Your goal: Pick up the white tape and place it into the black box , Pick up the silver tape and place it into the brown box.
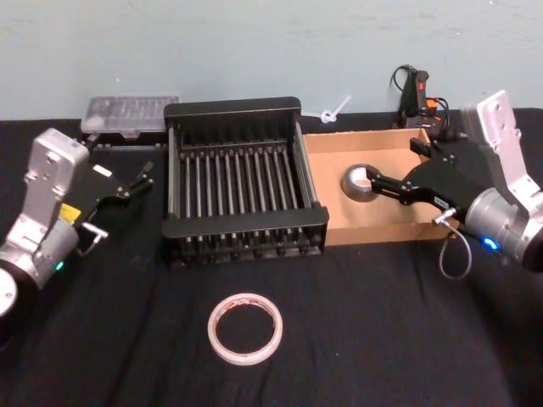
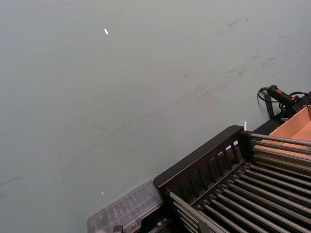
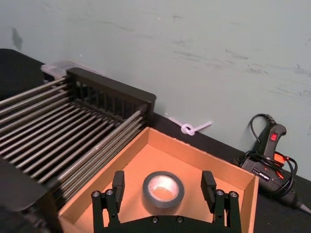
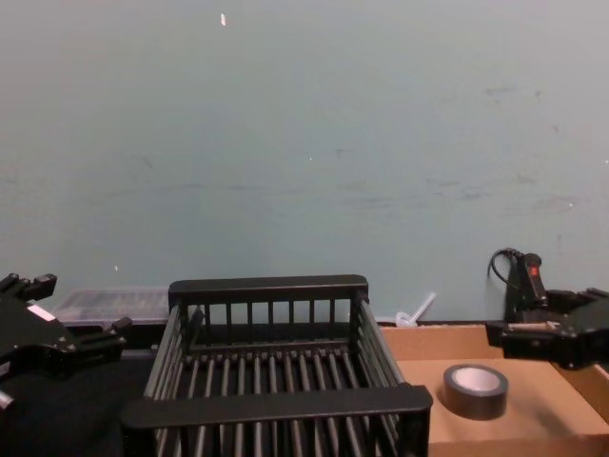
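The white tape lies flat on the black cloth near the table's front, in front of the black box, with no gripper near it. The silver tape lies flat on the floor of the brown box. My right gripper hovers open over that box, just above the silver tape, its fingers spread wider than the roll and gripping nothing. My left gripper is open and empty, left of the black box.
A clear plastic case sits beside the black box at the back left. A glue gun with a cord and a white tie lie behind the brown box. A pale wall closes the back.
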`<action>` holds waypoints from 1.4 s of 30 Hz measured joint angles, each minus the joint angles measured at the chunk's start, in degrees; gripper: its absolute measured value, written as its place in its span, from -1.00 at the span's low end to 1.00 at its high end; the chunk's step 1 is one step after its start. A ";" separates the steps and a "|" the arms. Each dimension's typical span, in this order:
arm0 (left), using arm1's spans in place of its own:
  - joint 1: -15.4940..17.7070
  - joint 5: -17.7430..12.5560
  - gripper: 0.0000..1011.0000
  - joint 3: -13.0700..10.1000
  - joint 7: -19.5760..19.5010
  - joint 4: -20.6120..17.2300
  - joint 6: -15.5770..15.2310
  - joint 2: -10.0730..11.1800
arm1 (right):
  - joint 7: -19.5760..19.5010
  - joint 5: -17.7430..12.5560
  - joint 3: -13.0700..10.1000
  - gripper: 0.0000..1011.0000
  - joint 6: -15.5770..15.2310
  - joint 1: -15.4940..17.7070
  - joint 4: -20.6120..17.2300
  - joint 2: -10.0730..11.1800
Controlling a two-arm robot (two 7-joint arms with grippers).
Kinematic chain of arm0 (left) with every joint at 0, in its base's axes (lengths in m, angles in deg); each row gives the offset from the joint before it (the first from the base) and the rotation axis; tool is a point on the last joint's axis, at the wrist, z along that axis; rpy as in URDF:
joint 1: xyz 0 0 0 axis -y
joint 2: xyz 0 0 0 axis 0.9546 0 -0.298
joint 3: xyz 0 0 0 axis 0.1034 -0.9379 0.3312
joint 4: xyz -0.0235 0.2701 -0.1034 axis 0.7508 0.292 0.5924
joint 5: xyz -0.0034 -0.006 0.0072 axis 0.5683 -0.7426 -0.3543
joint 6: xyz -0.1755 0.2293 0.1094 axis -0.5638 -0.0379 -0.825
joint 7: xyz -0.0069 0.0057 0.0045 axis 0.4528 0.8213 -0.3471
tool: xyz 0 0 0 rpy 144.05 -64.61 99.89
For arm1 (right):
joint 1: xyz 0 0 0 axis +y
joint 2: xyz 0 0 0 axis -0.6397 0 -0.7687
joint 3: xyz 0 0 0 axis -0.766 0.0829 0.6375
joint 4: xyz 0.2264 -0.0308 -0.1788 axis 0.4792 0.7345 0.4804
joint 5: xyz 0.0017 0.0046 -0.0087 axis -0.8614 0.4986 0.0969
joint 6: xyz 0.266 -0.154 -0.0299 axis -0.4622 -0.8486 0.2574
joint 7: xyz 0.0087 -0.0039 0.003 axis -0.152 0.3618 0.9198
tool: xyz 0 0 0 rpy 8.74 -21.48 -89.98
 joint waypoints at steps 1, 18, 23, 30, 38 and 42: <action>0.00 0.00 0.98 0.00 0.00 0.00 0.00 0.00 | 0.12 -0.14 -0.06 0.98 0.30 0.48 -0.43 0.27; 0.00 0.00 0.98 0.00 0.00 0.00 0.00 0.00 | 2.35 -3.34 -0.70 0.98 4.31 10.63 -7.62 5.38; 0.00 0.00 0.98 0.00 0.00 0.00 0.00 0.00 | 4.36 -3.85 0.36 0.98 5.22 11.61 -8.10 6.78; 0.00 0.00 0.98 0.00 0.00 0.00 0.00 0.00 | 7.41 -4.29 3.06 0.98 5.68 11.26 -8.03 8.26; 0.00 0.00 0.98 0.00 0.00 0.00 0.00 0.00 | 10.71 -3.79 8.00 0.98 5.44 8.56 -7.33 8.89; 0.00 0.00 0.98 0.00 0.00 0.00 0.00 0.00 | 11.76 -3.53 9.64 0.98 5.33 7.21 -6.86 8.61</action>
